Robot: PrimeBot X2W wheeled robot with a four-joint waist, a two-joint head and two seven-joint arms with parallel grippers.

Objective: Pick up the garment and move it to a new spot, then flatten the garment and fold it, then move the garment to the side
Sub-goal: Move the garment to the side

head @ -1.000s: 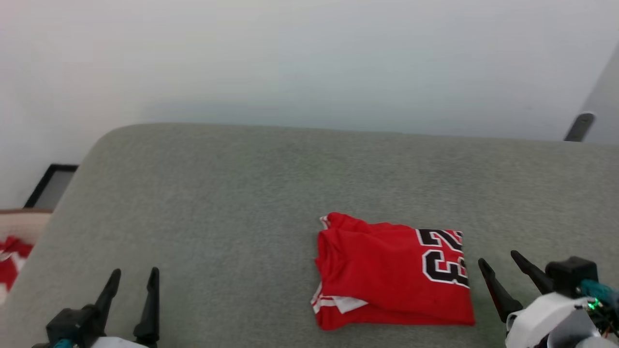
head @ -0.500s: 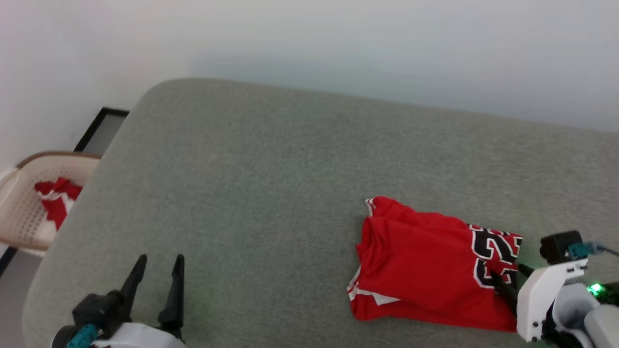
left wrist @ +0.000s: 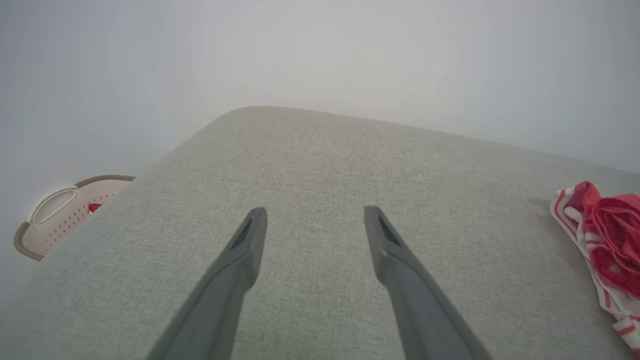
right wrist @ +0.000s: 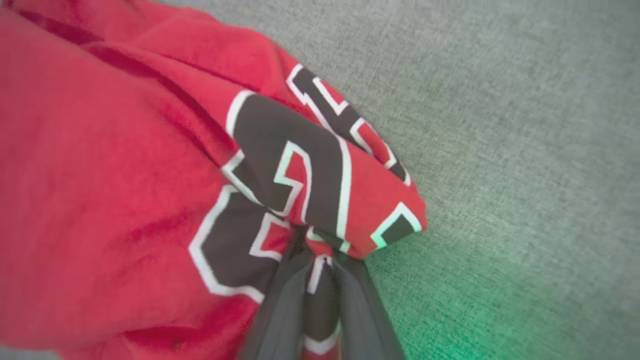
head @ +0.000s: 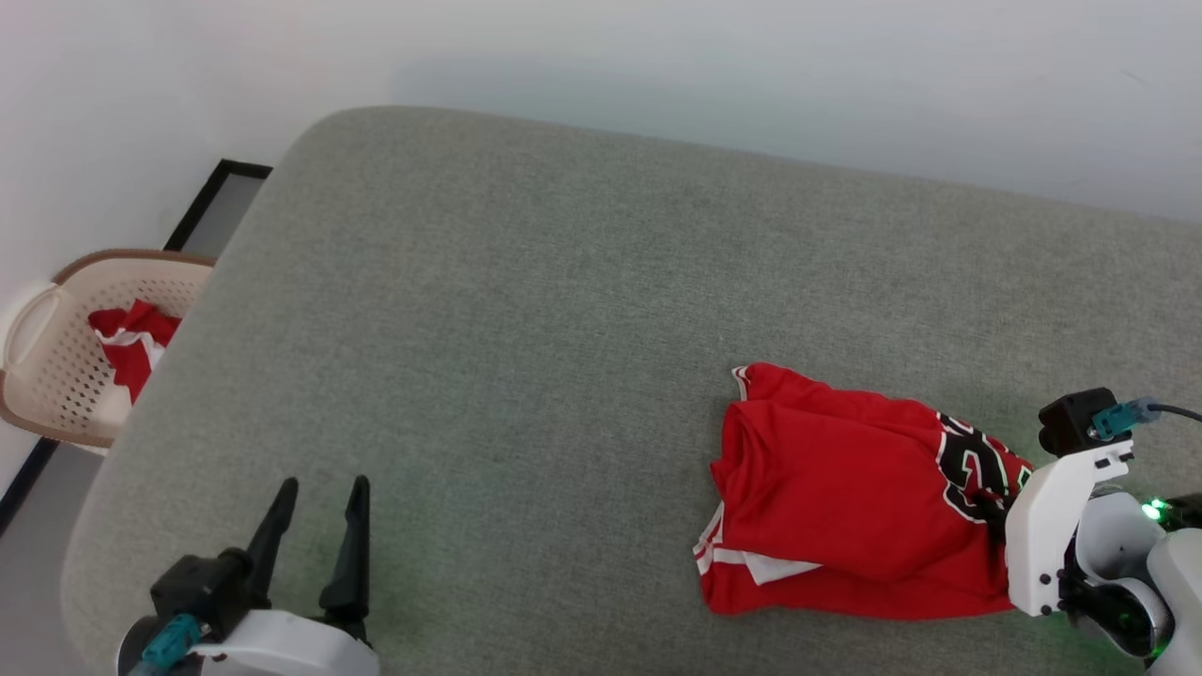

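The folded garment, a red jersey with black white-outlined numerals and white striped trim, lies on the grey cushioned surface at the right. My right gripper is shut on its right edge by the numerals; in the right wrist view the two dark fingers pinch a bunched fold of the garment, which puckers up around them. My left gripper stands open over bare cushion at the lower left, nothing between its fingers. The garment's striped edge shows at the far right of the left wrist view.
A beige mesh basket holding a small red-and-white cloth bundle stands on the floor beyond the cushion's left edge; the basket also shows in the left wrist view. A white wall runs behind. A black-framed panel lies by the wall.
The head camera has swung left and down. My right gripper moved in onto the garment's right edge and closed on it, lifting the cloth into a pucker. The left gripper stays open.
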